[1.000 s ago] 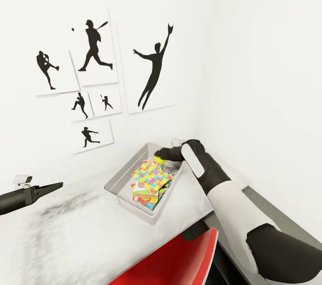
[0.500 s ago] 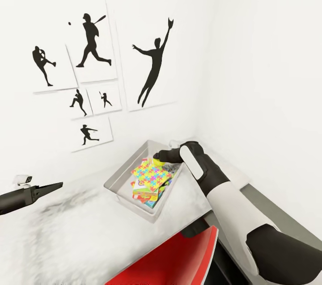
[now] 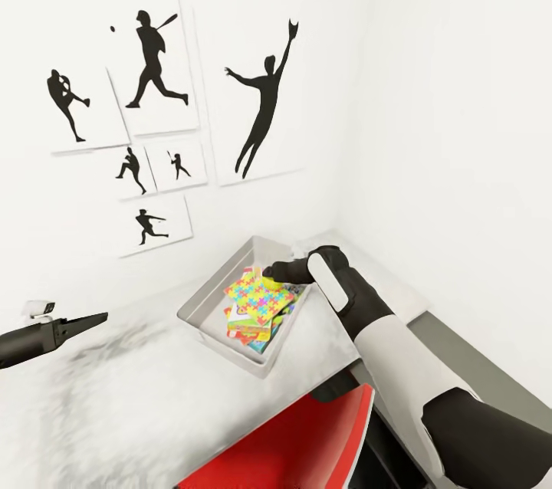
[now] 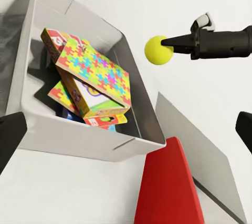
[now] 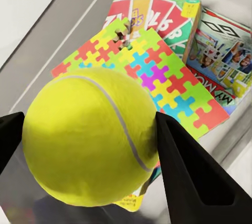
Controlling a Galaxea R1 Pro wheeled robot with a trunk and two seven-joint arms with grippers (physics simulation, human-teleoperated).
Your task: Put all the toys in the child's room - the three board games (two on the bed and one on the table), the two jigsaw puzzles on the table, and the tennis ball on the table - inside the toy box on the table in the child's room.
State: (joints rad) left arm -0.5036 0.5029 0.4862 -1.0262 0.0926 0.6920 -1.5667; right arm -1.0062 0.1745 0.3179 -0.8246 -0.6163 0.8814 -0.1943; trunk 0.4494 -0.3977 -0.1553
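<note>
The light grey toy box (image 3: 201,303) stands on the table (image 3: 115,397) by the wall. A jigsaw puzzle (image 3: 259,294) lies on top of several board games (image 5: 157,16) stacked inside the box. My right gripper (image 3: 274,272) is shut on the tennis ball (image 3: 271,270) and holds it above the puzzle in the box. In the right wrist view the tennis ball (image 5: 89,134) sits between the two black fingers (image 5: 194,176), over the puzzle (image 5: 157,71). My left gripper (image 3: 96,318) hovers open, well to the left of the box, and its camera shows the toy box (image 4: 79,140) and the ball (image 4: 158,50).
A red chair (image 3: 307,443) sits tucked at the table's near edge, under my right forearm. White walls meet in a corner right behind the box, with black sports silhouette prints (image 3: 264,109) on the left wall. A dark grey desk top (image 3: 460,366) runs off to the right.
The head view has shifted a little. My right gripper has sunk slightly with the tennis ball toward the toy box. The left arm has stayed put.
</note>
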